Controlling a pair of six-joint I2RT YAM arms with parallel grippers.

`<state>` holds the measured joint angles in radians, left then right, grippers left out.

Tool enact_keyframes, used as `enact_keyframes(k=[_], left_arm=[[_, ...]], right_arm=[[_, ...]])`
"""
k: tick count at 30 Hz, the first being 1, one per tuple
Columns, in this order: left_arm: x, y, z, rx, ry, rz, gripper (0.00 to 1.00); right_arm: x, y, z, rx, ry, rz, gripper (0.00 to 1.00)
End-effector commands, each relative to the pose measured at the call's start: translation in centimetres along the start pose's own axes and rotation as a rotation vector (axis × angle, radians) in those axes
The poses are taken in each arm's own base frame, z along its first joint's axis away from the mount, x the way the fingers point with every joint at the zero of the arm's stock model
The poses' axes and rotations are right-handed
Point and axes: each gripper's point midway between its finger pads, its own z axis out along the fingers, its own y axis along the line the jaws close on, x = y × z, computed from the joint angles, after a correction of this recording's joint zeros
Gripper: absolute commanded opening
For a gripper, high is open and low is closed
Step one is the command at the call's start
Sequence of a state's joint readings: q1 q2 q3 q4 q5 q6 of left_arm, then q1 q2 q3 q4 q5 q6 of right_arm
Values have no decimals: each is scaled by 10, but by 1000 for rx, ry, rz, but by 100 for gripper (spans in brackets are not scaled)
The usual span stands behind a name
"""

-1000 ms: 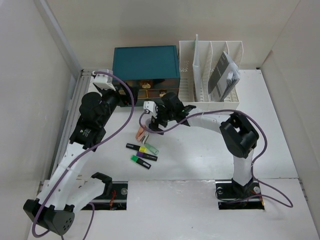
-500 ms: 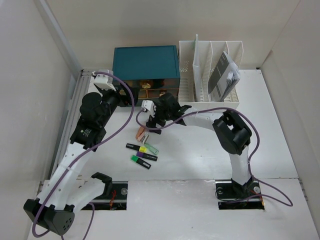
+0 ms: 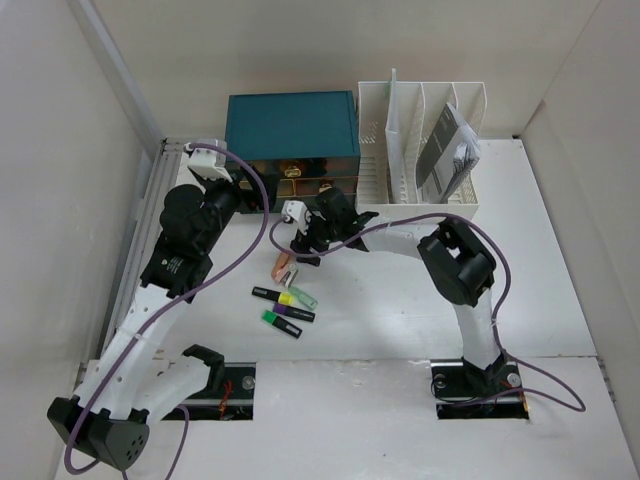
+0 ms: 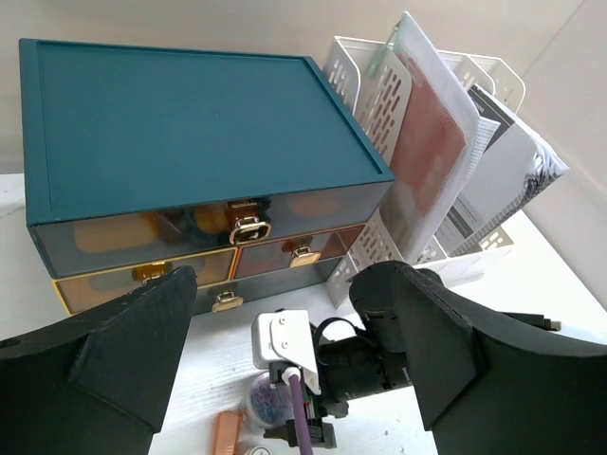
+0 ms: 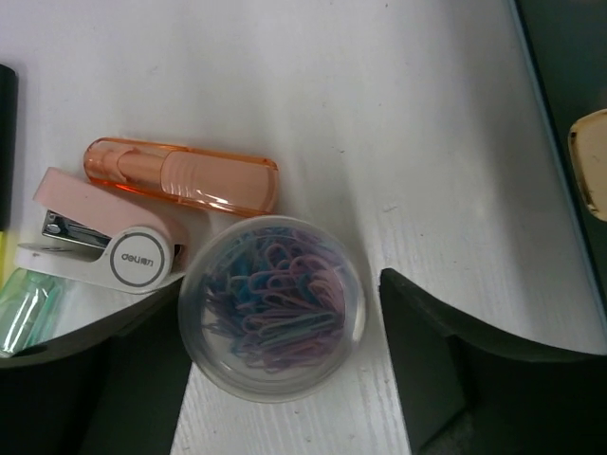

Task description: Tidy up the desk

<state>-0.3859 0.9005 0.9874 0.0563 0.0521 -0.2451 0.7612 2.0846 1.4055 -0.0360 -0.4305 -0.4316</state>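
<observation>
The white desk (image 3: 400,320) holds a round clear tub of coloured paper clips (image 5: 272,308), in front of the teal drawer box (image 3: 292,125). My right gripper (image 5: 282,294) is lowered over the tub with one finger on each side. It is open: the left finger is at the tub's wall and a gap shows on the right. In the top view the right gripper (image 3: 303,243) hides the tub. My left gripper (image 4: 273,284) hovers open and empty in front of the drawer box, looking down on the right gripper and the tub (image 4: 268,398).
A pink stapler (image 5: 104,251) and an orange highlighter (image 5: 180,175) lie right beside the tub. More highlighters (image 3: 285,296) lie nearer the front. A white file rack (image 3: 425,140) with papers stands to the right of the drawer box. Walls enclose the desk.
My right gripper has shifted a little left over the paper clip tub and its jaws have narrowed around it. The left arm has not moved.
</observation>
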Motion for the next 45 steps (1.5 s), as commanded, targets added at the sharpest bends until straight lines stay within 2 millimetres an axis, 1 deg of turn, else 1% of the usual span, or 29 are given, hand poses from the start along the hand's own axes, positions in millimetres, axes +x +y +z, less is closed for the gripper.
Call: enact_keyframes(k=[1, 3, 6, 9, 10, 11, 12, 13, 15, 16, 17, 19, 21, 24, 25, 27, 28, 29, 30, 31, 32, 36, 39, 40, 41, 42, 43, 44, 45], left_arm=[[-10, -6, 0, 24, -46, -6, 82], [-8, -3, 3, 12, -41, -6, 82], [-4, -2, 3, 10, -32, -6, 81], [-1, 1, 5, -2, -26, -6, 79], [-1, 1, 5, -2, -26, -6, 79], [2, 2, 8, -5, -16, -6, 78], [0, 1, 8, -3, -24, -6, 78], [8, 4, 11, -9, -6, -6, 78], [12, 3, 14, -4, 9, -7, 76], [17, 5, 18, -8, 24, -7, 76], [17, 5, 18, -8, 24, -7, 76], [31, 8, 26, -12, 64, -7, 75], [41, 9, 32, -11, 95, -8, 74], [70, 15, 47, -16, 176, -11, 70], [72, 16, 51, -19, 186, -11, 70], [84, 19, 63, -33, 228, -12, 70], [84, 23, 68, -57, 229, -19, 70], [88, 26, 71, -73, 243, -18, 70], [93, 25, 77, -80, 261, -15, 70], [93, 29, 81, -100, 260, -12, 70], [96, 30, 84, -124, 267, 4, 70], [109, 35, 97, -170, 296, 18, 70], [108, 34, 107, -200, 287, 31, 70], [114, 38, 109, -218, 297, 35, 70], [107, 33, 113, -215, 281, 37, 70], [109, 40, 114, -249, 280, 55, 70], [105, 37, 117, -253, 268, 59, 70], [112, 37, 120, -265, 284, 66, 69], [107, 38, 123, -275, 273, 78, 69]], right_arm=[[-30, -4, 3, 10, -76, -30, 76], [-30, -4, 3, 10, -76, -30, 64], [-44, -4, -9, 21, -103, -43, 46], [-46, 2, -23, 24, -109, -46, 34], [-59, 2, -36, 36, -136, -70, 28], [-64, 5, -43, 30, -150, -92, 25], [-68, 7, -50, 36, -160, -108, 22], [-64, 11, -58, 28, -139, -129, 19], [-77, 23, -81, -2, -155, -181, 15], [-71, 29, -90, -22, -115, -179, 15], [-78, 29, -105, -33, -114, -214, 15], [-77, 35, -120, -88, -76, -215, 15], [-76, 32, -143, -108, -5, -186, 15], [-77, 18, -173, -83, 30, -133, 12], [-75, 8, -184, -60, 24, -114, 10], [-83, 2, -203, -30, -15, -90, 10], [-93, -1, -221, -2, -51, -104, 10], [-93, -11, -235, 36, -63, -81, 9], [-101, -16, -248, 70, -87, -79, 9], [-114, -21, -269, 119, -130, -76, 9], [-114, -33, -284, 157, -154, -53, 7], [-126, -46, -327, 238, -245, -15, 6], [-128, -44, -334, 227, -270, 14, 5], [-130, -42, -337, 231, -276, 8, 5], [-127, -45, -337, 238, -276, 26, 5], [-128, -43, -337, 227, -282, 24, 5], [-129, -41, -337, 220, -293, 15, 5], [-127, -44, -338, 229, -297, 26, 5], [-129, -42, -341, 231, -303, 30, 5]])
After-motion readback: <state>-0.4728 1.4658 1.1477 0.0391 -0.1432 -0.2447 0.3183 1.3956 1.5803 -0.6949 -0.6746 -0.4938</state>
